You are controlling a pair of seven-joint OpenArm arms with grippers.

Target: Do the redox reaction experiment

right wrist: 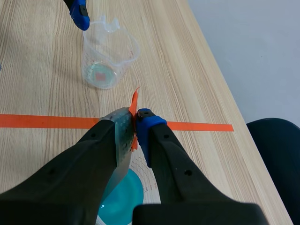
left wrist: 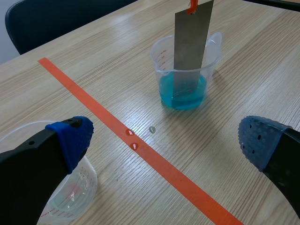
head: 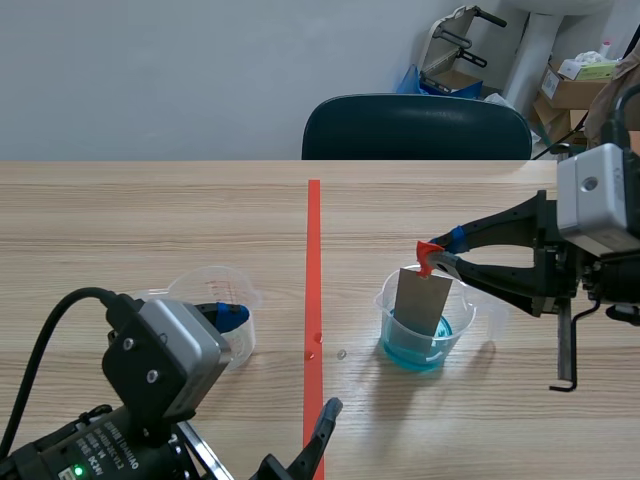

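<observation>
A clear plastic beaker point(head: 425, 328) with blue liquid point(left wrist: 183, 93) stands right of the orange tape line. A grey metal plate point(head: 421, 302) with an orange tab point(right wrist: 134, 107) at its top hangs upright, its lower end dipped in the liquid. My right gripper point(head: 432, 258) is shut on that tab, above the beaker. A second clear beaker point(head: 215, 312), empty, sits left of the line. My left gripper point(left wrist: 164, 140) is open, low near the table's front, with the empty beaker point(left wrist: 65, 187) beside its left finger.
An orange tape line point(head: 314, 300) runs down the table's middle, with small droplets point(left wrist: 132, 139) on and beside it. A dark chair point(head: 415, 128) stands behind the far edge. Boxes and clutter point(head: 575, 80) sit at the back right.
</observation>
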